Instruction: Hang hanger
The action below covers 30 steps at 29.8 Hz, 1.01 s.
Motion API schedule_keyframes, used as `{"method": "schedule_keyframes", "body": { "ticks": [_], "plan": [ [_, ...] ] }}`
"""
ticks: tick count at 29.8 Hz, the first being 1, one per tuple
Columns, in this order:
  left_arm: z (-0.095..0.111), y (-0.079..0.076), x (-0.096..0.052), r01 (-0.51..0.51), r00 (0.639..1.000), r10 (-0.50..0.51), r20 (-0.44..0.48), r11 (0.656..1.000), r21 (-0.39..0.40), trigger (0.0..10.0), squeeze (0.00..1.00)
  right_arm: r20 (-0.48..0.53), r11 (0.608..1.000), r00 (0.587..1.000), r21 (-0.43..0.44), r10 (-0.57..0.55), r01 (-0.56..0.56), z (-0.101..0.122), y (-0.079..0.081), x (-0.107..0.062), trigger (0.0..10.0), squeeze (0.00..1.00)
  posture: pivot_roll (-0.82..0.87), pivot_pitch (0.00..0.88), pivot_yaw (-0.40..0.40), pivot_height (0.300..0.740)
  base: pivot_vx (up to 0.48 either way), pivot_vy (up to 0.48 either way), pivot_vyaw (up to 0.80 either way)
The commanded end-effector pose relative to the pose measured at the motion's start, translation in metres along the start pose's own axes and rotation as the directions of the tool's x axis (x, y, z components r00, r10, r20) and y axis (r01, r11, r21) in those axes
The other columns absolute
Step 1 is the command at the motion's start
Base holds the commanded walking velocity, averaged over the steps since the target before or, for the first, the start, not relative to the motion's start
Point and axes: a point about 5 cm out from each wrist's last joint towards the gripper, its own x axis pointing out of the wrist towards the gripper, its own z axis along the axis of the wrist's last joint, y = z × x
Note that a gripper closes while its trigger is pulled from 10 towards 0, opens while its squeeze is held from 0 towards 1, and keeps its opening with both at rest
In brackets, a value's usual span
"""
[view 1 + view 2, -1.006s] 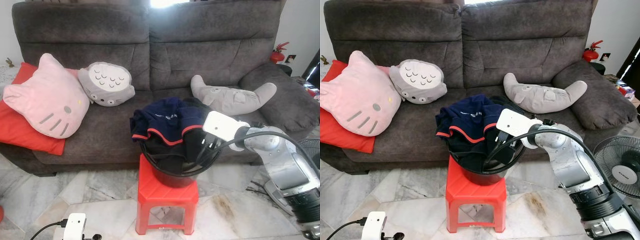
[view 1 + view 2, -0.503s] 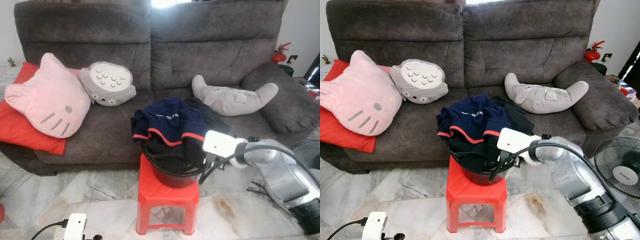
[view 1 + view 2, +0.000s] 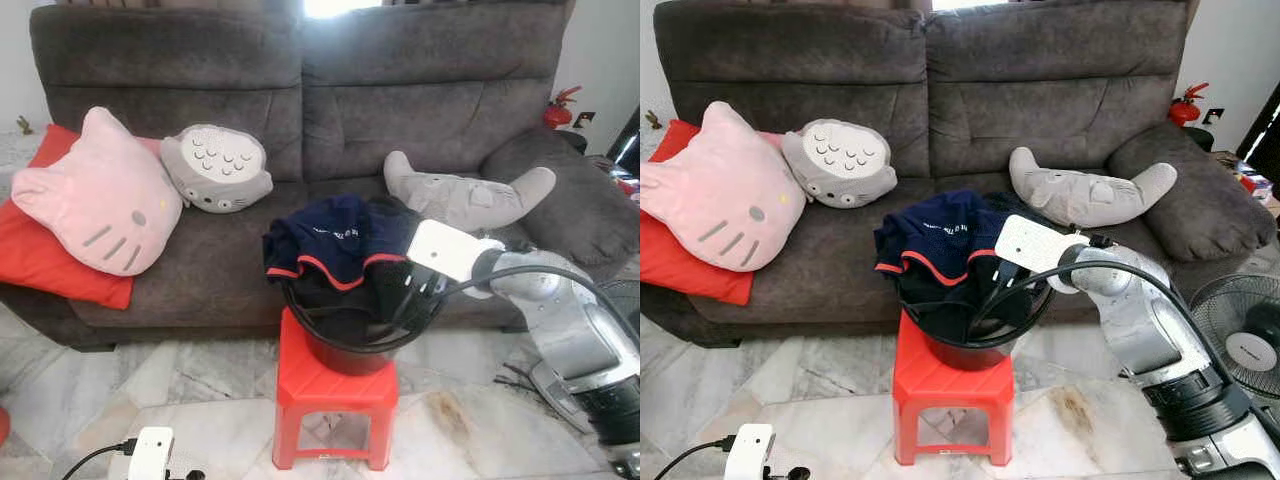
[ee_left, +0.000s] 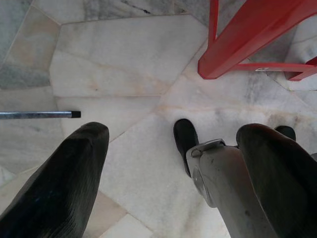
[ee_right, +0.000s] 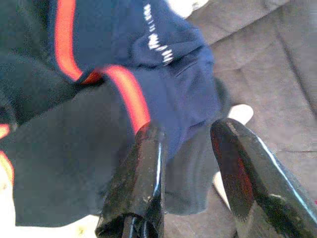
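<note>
The right pincer (image 5: pixel 185 163) reaches into a black bucket (image 3: pixel 352 345) of clothes, its two black fingers (image 5: pixel 143 168) parted by a narrow gap with dark cloth between them, not clamped on anything that can be made out; one finger lies against the navy garment with red trim (image 3: pixel 335 240) heaped at the bucket's 11 o'clock; whether any hanger lies among the clothes cannot be told. The silver right arm (image 3: pixel 1140 320) comes in from 4 o'clock, elbow bent, its white wrist block (image 3: pixel 1032 243) over the bucket's rim at about 2 o'clock, a black cable (image 3: pixel 1120 268) looping along the forearm. The bucket stands on a red stool (image 3: pixel 335 400) on the marble floor (image 3: pixel 180 380), just before a grey sofa (image 3: pixel 300 90). On the sofa sit a pink cat cushion (image 3: pixel 95 195) over a red pillow (image 3: pixel 40 255) at 9 o'clock, a round grey cushion (image 3: pixel 218 168) beside it, and a long grey plush (image 3: pixel 465 195) at 2 o'clock. A fan (image 3: pixel 1245 345) stands on the floor at 4 o'clock.

The left pincer (image 4: pixel 171 163) hangs low over the floor, fingers wide apart and holding nothing; its wrist view takes in the robot's foot (image 4: pixel 185 139), the stool's red legs and a thin metal rod (image 4: pixel 39 115) on the tiles; the right wrist view gives the close look at white lettering on the navy cloth.
</note>
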Motion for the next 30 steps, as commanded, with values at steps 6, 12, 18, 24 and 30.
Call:
{"method": "schedule_keyframes", "body": {
  "ticks": [6, 12, 18, 24, 30],
  "plan": [
    [-0.002, 0.002, -0.001, -0.005, 1.000, 0.005, -0.014, 1.000, 0.003, 10.0, 0.00, 0.006, 0.998, 1.000, 0.063, 0.004, -0.005, -0.005, 0.022, -0.013, 10.0, 0.00, -0.23, 0.000, 0.017, 0.740, 0.000, 0.000, 0.00],
    [-0.002, 0.002, -0.001, -0.006, 1.000, 0.006, -0.013, 1.000, 0.002, 10.0, 0.00, -0.085, 0.987, 0.990, 0.102, -0.115, 0.123, -0.019, 0.023, -0.020, 10.0, 0.00, -0.24, 0.000, 0.015, 0.740, 0.000, 0.000, 0.00],
    [-0.002, 0.002, -0.001, -0.005, 1.000, 0.005, -0.014, 1.000, 0.004, 10.0, 0.00, -0.134, 0.940, 0.950, 0.161, -0.282, 0.302, -0.029, 0.015, -0.027, 10.0, 0.00, -0.24, 0.000, 0.013, 0.740, 0.000, 0.000, 0.00],
    [-0.002, 0.002, -0.001, -0.006, 1.000, 0.006, -0.013, 1.000, 0.003, 10.0, 0.00, -0.110, 0.931, 0.958, 0.228, -0.266, 0.285, -0.031, 0.030, -0.023, 10.0, 0.00, -0.24, 0.000, 0.013, 0.740, 0.000, 0.000, 0.00],
    [-0.003, 0.002, -0.001, -0.005, 1.000, 0.005, -0.015, 1.000, 0.007, 10.0, 0.00, -0.149, 0.926, 0.967, 0.289, -0.206, 0.242, -0.040, 0.047, -0.014, 10.0, 0.00, -0.23, 0.000, 0.007, 0.740, 0.000, 0.000, 0.00]
  ]
}}
